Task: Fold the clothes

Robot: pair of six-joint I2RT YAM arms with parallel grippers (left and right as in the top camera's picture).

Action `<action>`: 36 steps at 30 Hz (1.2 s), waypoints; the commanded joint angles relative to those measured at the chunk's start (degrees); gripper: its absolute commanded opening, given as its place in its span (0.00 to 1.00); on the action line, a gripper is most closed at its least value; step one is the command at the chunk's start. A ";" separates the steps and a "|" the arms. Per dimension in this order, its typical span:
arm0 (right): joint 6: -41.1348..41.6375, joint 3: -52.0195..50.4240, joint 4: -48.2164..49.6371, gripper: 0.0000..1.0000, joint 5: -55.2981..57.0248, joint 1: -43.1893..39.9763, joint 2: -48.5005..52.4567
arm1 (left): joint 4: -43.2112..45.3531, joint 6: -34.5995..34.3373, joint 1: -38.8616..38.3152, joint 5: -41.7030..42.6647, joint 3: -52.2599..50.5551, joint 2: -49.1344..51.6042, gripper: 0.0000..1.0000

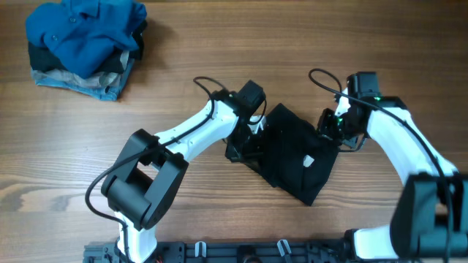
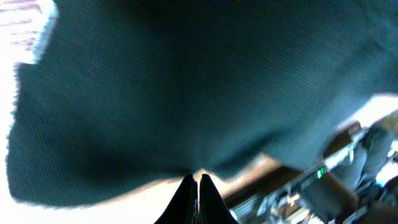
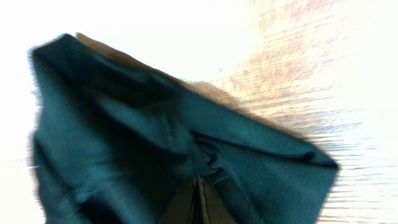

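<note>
Fabric of black T-shirt (image 1: 296, 157) — clamped in left claw (image 2: 198, 179) and right claw (image 3: 198, 180).

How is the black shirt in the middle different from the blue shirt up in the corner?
The black T-shirt lies low on the table; the blue shirt is bunched on top of a pile of other clothes. The left fingers and right fingers pinch the black T-shirt; nothing touches the blue shirt. Both are soft, rumpled cloth.
</note>
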 commanded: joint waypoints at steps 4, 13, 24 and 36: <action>-2.62 0.94 2.56 0.05 2.34 0.17 -8.94 | 10.29 -14.03 3.76 -1.79 -3.52 3.28 0.04; -8.22 0.79 4.24 0.13 -2.34 0.39 -5.95 | 35.98 -9.44 13.68 -2.29 -1.49 3.89 0.04; -12.63 0.44 6.80 0.06 -11.93 2.23 2.32 | 15.74 4.98 16.24 -0.42 11.52 3.28 0.29; -4.26 -1.88 4.52 0.04 7.39 2.14 5.53 | -4.90 9.46 12.85 0.94 11.45 3.19 0.73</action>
